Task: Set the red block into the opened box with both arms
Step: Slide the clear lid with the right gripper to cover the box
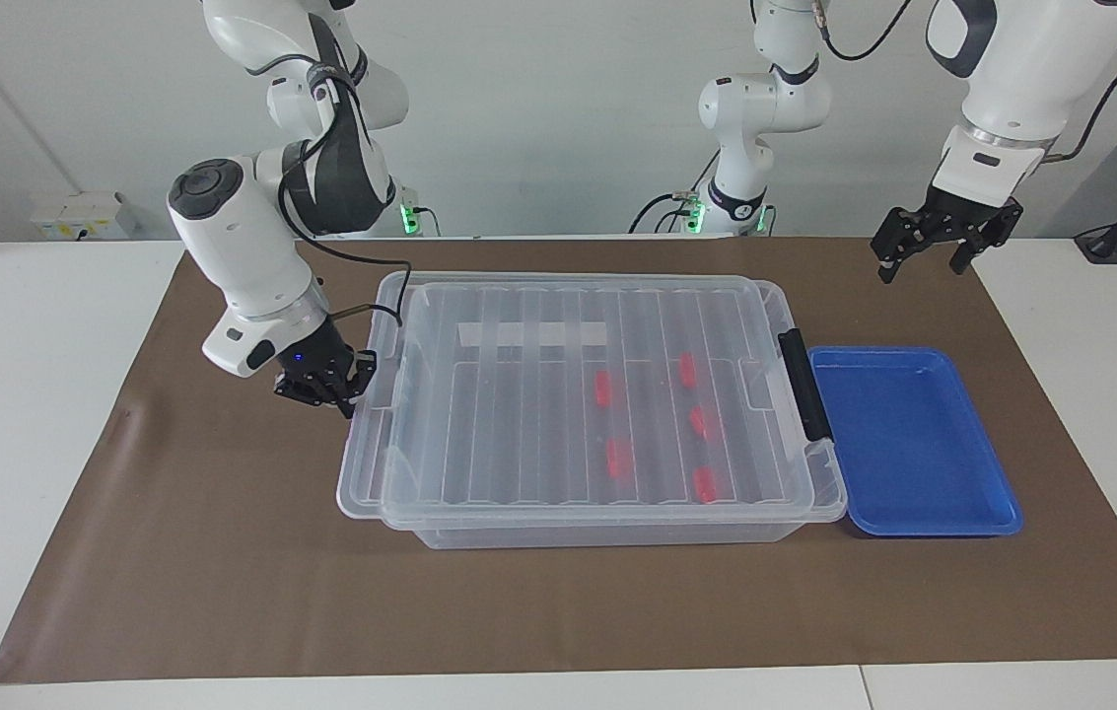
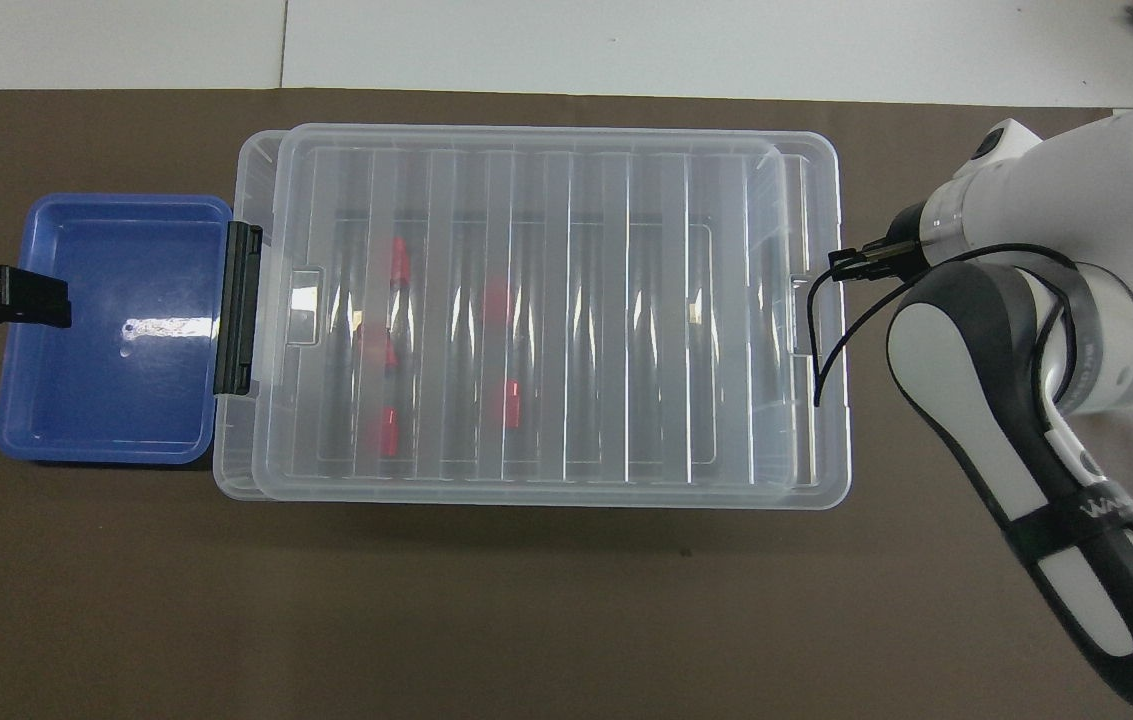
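The clear box (image 1: pixel 617 535) (image 2: pixel 248 165) stands mid-mat with its ribbed clear lid (image 1: pixel 519 414) (image 2: pixel 576 300) lying over nearly all of it. Several red blocks (image 1: pixel 603 388) (image 2: pixel 512 400) lie inside on the floor, seen through the lid, toward the left arm's end. My right gripper (image 1: pixel 346 394) (image 2: pixel 838 262) is low at the lid's end tab toward the right arm's end, shut on the lid's edge. My left gripper (image 1: pixel 918 258) (image 2: pixel 56 300) hangs open in the air over the blue tray's outer end, holding nothing.
A shallow blue tray (image 1: pixel 913 444) (image 2: pixel 106 400) lies against the box at the left arm's end, beside the box's black clip (image 1: pixel 802 385) (image 2: pixel 238 308). A brown mat (image 1: pixel 223 572) covers the table under everything.
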You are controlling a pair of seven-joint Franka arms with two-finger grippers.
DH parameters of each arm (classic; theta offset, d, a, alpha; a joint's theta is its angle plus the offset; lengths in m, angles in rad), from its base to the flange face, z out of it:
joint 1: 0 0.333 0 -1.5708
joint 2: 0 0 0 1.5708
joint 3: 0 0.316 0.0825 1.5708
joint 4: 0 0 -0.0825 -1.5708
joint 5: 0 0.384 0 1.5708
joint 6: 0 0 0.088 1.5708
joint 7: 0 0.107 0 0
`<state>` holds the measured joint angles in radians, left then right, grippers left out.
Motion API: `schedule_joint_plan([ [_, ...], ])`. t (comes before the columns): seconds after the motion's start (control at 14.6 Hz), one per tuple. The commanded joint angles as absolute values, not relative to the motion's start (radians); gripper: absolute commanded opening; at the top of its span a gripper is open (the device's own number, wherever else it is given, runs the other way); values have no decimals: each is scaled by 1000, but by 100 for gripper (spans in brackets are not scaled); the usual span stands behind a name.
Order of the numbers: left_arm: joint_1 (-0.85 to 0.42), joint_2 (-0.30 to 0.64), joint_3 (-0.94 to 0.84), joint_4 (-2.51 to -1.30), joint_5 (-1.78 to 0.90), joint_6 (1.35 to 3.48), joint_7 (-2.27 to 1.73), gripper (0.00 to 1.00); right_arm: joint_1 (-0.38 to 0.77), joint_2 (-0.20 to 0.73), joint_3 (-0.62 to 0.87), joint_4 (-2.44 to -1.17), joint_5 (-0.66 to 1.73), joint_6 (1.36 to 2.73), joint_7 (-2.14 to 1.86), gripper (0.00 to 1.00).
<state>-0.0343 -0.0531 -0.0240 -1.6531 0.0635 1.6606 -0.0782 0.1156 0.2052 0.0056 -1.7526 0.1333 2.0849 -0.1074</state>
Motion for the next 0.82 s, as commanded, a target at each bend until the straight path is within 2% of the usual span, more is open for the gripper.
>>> schedule_joint_plan([
  [0.0, -52, -75, -9, -1677, 69, 1675, -74, 100, 135, 204, 6, -1766, 189, 2094, -94, 0],
  [0.75, -52, -75, -11, -1677, 67, 1675, -74, 100, 137, 202, 9, -1766, 196, 2086, -97, 0],
])
